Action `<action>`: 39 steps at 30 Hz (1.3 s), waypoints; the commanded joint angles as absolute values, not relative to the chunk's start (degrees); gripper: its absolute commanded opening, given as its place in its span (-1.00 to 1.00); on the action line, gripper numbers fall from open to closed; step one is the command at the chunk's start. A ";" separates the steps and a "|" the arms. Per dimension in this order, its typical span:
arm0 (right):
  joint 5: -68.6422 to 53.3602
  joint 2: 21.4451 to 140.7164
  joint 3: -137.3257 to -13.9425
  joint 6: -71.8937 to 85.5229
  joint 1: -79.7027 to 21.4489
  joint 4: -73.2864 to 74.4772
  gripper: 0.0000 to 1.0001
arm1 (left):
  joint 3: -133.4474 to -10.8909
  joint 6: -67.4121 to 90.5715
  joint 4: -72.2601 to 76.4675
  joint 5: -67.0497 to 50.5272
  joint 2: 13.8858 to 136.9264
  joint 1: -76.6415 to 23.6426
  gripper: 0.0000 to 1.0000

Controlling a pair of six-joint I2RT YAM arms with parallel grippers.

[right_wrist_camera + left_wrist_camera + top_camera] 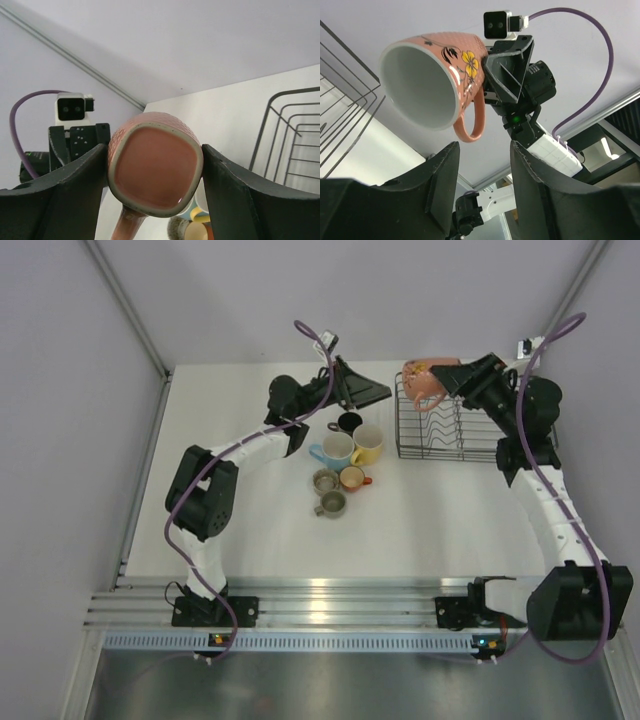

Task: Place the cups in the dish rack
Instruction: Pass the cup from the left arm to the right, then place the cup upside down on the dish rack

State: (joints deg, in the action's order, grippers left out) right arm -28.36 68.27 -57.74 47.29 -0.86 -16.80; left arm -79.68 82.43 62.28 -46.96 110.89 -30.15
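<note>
Six cups (340,462) stand bunched on the bench (250,530), below and on the near side of the left end effector (365,392), while the seventh, the pink mug (425,380), is up in the air. The right end effector (452,376) is clamped on that mug, one finger on each side of the body close to the base. The mug lies on its side, its mouth turned toward the left end effector and its handle hanging down. The dish rack (440,456) sits just beneath this end effector, with the mug over its far left corner and not yet touching the wires. The left end effector has its fingers apart with nothing between them, pointed at the mug from a short way off. The mug looks like glazed ceramic, so it is probably rigid, moderately heavy, slick under the pads and liable to chip against wire. A hold across the body seems safer than one on the thin handle. The remaining cups likely want the same: squeeze the wall or rim, not the loop.
</note>
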 commanded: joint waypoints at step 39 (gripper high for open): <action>12.65 103.00 -94.82 4.22 1.85 8.44 -1.00 | -78.75 19.95 -21.00 -18.11 74.10 -15.04 0.49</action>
